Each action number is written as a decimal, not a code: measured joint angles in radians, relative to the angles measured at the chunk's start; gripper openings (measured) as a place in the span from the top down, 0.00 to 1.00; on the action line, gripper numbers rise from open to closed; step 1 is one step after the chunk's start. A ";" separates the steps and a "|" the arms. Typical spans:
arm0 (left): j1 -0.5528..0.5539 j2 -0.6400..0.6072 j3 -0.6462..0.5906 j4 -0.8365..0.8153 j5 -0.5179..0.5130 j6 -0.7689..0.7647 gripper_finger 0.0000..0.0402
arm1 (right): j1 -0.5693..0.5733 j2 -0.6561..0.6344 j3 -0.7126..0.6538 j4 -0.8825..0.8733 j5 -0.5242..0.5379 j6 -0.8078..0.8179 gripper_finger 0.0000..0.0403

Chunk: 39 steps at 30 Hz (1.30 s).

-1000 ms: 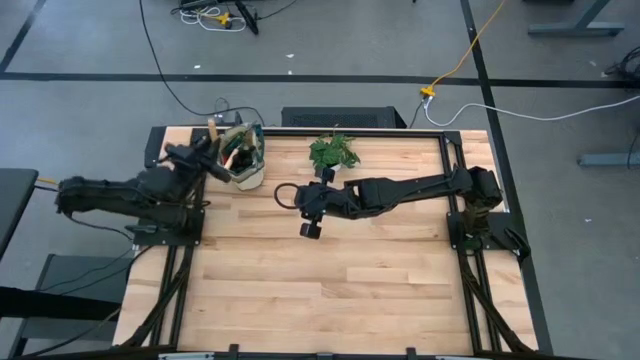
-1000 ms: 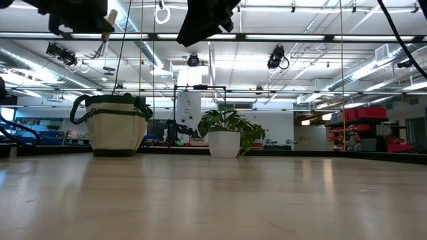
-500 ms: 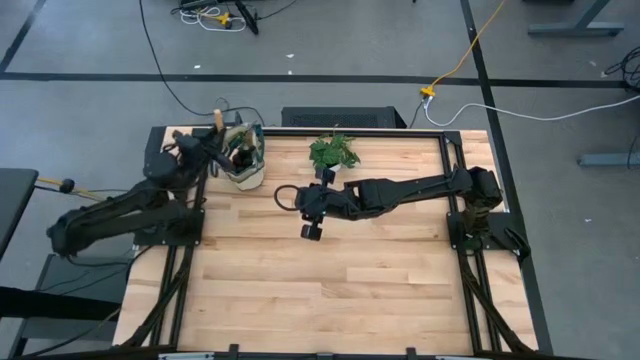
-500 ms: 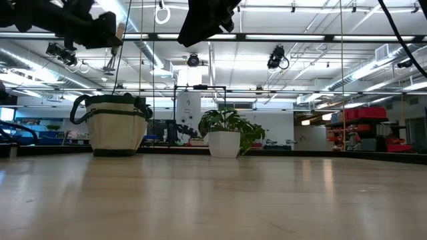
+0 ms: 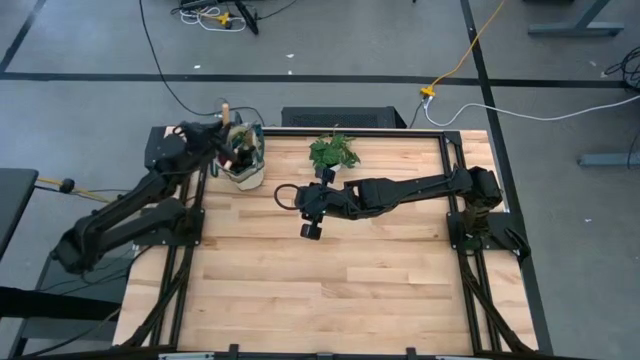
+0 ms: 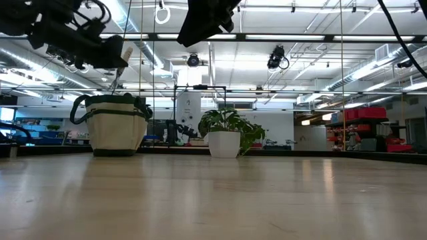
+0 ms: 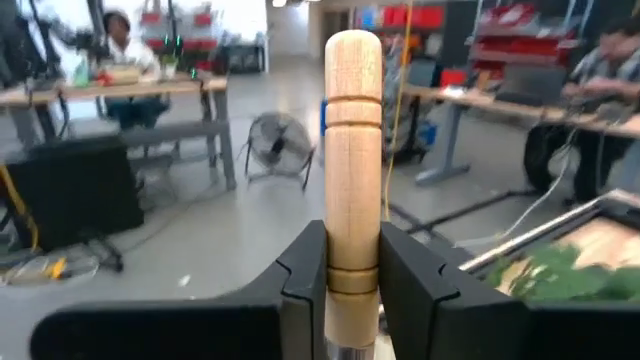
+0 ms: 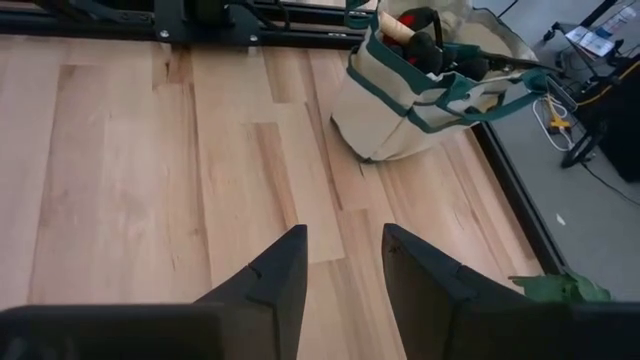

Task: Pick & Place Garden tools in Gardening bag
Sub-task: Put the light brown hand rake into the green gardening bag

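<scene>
Left gripper point(image 7: 352, 270): pinching wooden-handled tool point(image 7: 352, 150), just above gardening bag point(image 5: 244, 157).
Handling: likely light, rigid, smooth; grip low on handle, near the metal.
Right gripper point(image 8: 343, 262): spread, empty, over mid-table.

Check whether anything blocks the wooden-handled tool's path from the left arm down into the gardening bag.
Nothing visible blocks it. The left tool is shut on the wooden-handled tool, right above the gardening bag, whose top is open. The potted plant stands apart to one side; the right tool hangs empty over mid-table.
</scene>
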 joint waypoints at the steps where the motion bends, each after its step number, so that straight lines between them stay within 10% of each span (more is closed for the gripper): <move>1: 0.013 0.016 0.000 -0.002 0.018 -0.002 0.82 | 0.000 0.000 0.000 0.000 0.000 0.000 0.67; 39: 0.137 0.301 0.002 -0.049 0.222 0.085 0.82 | 0.000 0.000 0.000 0.001 0.000 0.000 0.67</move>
